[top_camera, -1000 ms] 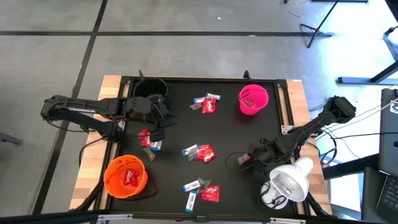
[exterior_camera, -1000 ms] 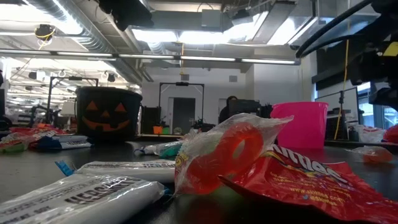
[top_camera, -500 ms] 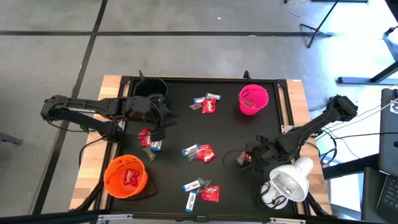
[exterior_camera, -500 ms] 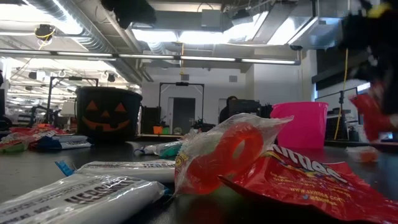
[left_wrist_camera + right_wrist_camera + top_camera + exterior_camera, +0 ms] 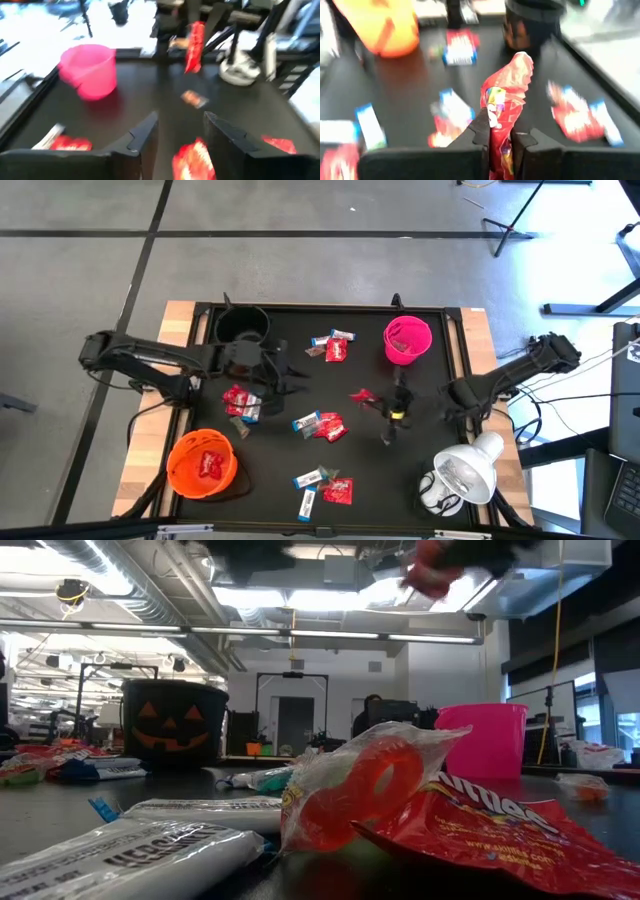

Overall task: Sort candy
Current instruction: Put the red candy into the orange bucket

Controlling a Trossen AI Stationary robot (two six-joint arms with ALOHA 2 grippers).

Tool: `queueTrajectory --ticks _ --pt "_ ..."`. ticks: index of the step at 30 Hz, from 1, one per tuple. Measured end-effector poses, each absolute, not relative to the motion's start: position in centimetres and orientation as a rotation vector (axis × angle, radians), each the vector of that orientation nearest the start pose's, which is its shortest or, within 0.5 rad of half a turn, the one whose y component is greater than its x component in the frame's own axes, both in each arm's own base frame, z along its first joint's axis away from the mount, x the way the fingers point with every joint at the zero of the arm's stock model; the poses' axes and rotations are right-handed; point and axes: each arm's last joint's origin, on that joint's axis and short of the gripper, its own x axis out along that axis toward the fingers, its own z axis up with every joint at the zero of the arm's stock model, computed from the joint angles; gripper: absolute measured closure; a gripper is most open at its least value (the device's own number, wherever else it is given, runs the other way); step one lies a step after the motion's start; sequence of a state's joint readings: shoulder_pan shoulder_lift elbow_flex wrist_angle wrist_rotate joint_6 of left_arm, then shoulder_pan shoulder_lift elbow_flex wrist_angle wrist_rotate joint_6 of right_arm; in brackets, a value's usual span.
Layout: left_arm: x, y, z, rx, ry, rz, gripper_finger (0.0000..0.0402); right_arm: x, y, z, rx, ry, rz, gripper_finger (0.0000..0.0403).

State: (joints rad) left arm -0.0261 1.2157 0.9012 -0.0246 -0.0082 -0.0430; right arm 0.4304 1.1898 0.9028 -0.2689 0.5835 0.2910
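Since a second ago the right gripper (image 5: 374, 399) has swung in from the table's right edge toward the middle, below the pink bowl (image 5: 407, 340), jaws clamped on a red candy (image 5: 506, 107) it lifted off the mat. Left of the pink bowl, the left gripper (image 5: 181, 131) hovers with fingers apart over a red candy (image 5: 196, 160), gripping nothing. More candy (image 5: 320, 424) lies scattered below and left of that bowl.

Pink bowl (image 5: 407, 340) rt of candy (image 5: 320, 425); orange bowl (image 5: 202, 465) left.
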Motion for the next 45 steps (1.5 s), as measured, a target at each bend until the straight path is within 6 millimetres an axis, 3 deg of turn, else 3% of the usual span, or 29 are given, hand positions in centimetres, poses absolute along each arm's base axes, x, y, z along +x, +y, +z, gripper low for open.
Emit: queueTrajectory --ticks 4,11,22,28,36,39,45 --pt "29.2 -1.1 29.1 -0.054 0.277 -0.131 0.0208 25.5 7.6 30.0 -0.003 0.34 -0.103 0.039" --pt "30.6 -0.7 28.7 -0.044 0.2 -0.047 0.0141 27.7 4.9 29.7 0.017 0.295 -0.045 0.0384" --pt "31.0 0.5 28.0 -0.112 0.228 0.084 0.0132 31.1 2.9 28.5 -0.018 0.168 0.041 0.0382" --pt "31.0 0.6 27.7 -0.1 0.255 0.089 0.0166 31.2 2.6 28.5 -0.02 0.159 0.039 0.0382" --pt "31.0 0.5 27.6 -0.088 0.262 0.085 0.0266 31.2 2.6 28.7 -0.022 0.143 0.021 0.0374" --pt "31.0 0.6 27.6 -0.087 0.269 0.087 0.0307 31.2 2.6 28.7 -0.021 0.141 0.022 0.0342" --pt "30.2 0.7 28.0 -0.083 0.297 0.096 0.0377 30.8 2.6 29.3 -0.019 0.121 0.006 0.0237"
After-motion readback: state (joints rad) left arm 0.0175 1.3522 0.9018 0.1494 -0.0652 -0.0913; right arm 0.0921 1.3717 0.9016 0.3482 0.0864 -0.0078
